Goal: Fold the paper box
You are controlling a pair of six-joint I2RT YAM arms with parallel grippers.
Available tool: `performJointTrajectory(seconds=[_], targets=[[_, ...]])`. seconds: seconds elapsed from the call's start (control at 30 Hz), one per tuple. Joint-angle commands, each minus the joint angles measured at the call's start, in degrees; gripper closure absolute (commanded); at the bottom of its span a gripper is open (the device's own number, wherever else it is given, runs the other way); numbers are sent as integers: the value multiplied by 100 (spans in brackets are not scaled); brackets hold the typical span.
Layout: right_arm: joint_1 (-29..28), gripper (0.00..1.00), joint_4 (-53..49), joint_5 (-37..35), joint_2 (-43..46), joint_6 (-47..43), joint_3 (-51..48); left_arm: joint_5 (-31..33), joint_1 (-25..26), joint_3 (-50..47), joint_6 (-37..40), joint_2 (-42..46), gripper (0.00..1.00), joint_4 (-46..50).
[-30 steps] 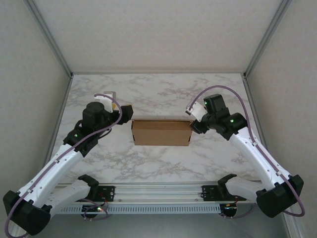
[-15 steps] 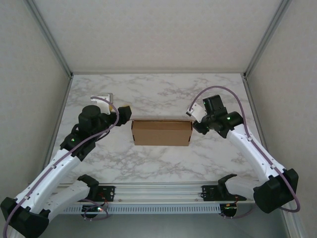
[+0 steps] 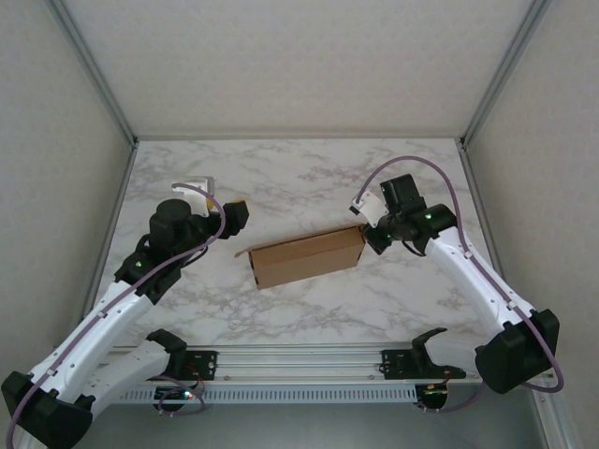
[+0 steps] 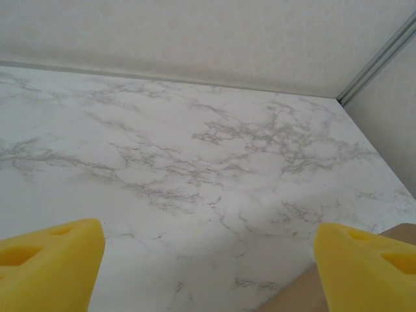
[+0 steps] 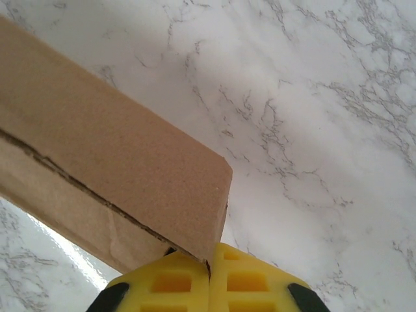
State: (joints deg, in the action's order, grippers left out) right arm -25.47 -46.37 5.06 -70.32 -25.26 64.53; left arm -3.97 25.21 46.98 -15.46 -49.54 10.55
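The open brown paper box (image 3: 305, 255) lies skewed, corner pinched by right end effector (image 5: 209, 276); left end effector (image 4: 208, 237) gapes.

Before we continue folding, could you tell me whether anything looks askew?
Yes: the box lies skewed on the table, its right end farther back, with the right claw shut on that corner. The left claw hangs open.

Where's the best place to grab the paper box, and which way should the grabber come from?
Pinch the thin cardboard wall at the right end of the paper box, coming in from the right. The box lies low and long on the table, probably too broad to span, but its end wall is thin enough to pinch. The right gripper sits shut on that corner.
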Motion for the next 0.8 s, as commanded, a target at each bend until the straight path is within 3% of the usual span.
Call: performJointTrajectory(seconds=[0.0, 0.43, 0.57, 0.63, 0.77], targets=[[30, 99, -208, 228, 94, 203, 213, 80, 45, 86, -25, 21, 18, -16], [36, 100, -682, 179, -671, 948, 772, -660, 122, 827, 1432, 802, 26, 1739], [41, 100, -816, 180, -1035, 1067, 1010, -1606, 307, 698, 2501, 807, 24, 2355], [35, 100, -791, 205, -1084, 1066, 1046, -1372, 541, 583, 3126, 737, 24, 2624], [42, 100, -696, 263, -1059, 1054, 1028, -161, 621, 383, 3690, 524, 20, 2602]])
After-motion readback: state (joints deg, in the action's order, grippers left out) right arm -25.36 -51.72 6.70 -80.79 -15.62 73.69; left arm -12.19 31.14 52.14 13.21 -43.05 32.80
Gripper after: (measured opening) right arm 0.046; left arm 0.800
